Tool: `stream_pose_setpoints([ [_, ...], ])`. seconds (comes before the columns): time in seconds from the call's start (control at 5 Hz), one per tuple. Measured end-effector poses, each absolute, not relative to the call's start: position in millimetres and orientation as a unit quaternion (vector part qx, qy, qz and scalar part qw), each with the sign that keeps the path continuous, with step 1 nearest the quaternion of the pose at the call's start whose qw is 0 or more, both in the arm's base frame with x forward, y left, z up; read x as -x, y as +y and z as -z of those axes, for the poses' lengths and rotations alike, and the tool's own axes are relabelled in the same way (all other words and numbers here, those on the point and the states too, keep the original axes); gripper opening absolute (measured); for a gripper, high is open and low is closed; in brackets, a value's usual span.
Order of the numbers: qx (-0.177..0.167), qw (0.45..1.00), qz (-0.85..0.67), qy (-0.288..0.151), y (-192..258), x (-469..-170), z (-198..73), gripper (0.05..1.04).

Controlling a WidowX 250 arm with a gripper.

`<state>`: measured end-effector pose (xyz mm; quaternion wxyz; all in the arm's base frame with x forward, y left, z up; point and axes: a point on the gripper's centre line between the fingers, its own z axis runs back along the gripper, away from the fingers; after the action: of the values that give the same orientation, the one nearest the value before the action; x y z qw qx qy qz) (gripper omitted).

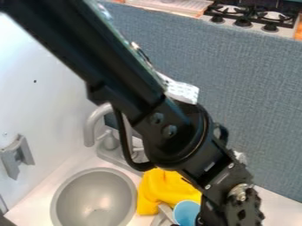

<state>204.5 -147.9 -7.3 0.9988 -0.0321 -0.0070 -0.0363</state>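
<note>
While the jaws can't be read, gripper (227, 214) is low right, by the blue cup (185, 213)

Largest down:
- Grey-blue panel (254, 101): textured, upright, takes up most of the upper and right side.
- White wall (41, 97): left side.
- Black arm (126, 84): runs diagonally from upper left to the bottom edge, right of center, in front of panel and wall. White tag (184, 92) on its upper side, near the big joint. Black cable (126, 148) loops below that joint.
- White counter (274, 201): along the bottom, both sides of the arm.
- Round grey sink basin (94, 198): set in the counter, lower left.
- Stove (243, 23): top right, beyond the panel. Black grates, black knobs.
- Yellow cloth-like piece (162, 185): bunched up on the counter, right beside the basin, arm partly over it in view.
- Grey faucet (91, 126): curved spout, behind the basin.
- Grey bracket (12, 154): on the wall, left edge.
- Blue cup: just in front of the yellow piece, bottom edge. Arm overlaps its right side in view; can't tell if they touch.
- Grey utensil-like piece (167, 213): immediately left of the cup.

Jaw state: can't tell spread, closed or pinching.
</note>
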Motion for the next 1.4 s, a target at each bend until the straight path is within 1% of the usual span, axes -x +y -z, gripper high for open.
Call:
stream_pose_setpoints([
  [0.2,0.019,0.998,0.057,0.022,-143,-206,42,1.0],
  [0.4,0.014,0.998,0.055,0.04,-141,-209,70,1.0],
  [0.6,0.006,0.997,0.055,0.053,-143,-215,86,1.0],
  [0.8,-0.006,0.998,0.044,0.054,-142,-219,87,1.0],
  [1.0,0.005,0.997,0.047,0.057,-144,-217,94,0.962],
  [1.2,0.008,0.997,0.048,0.064,-146,-216,98,0.696],
  [1.4,0.033,0.997,0.047,0.06,-151,-216,99,0.561],
])
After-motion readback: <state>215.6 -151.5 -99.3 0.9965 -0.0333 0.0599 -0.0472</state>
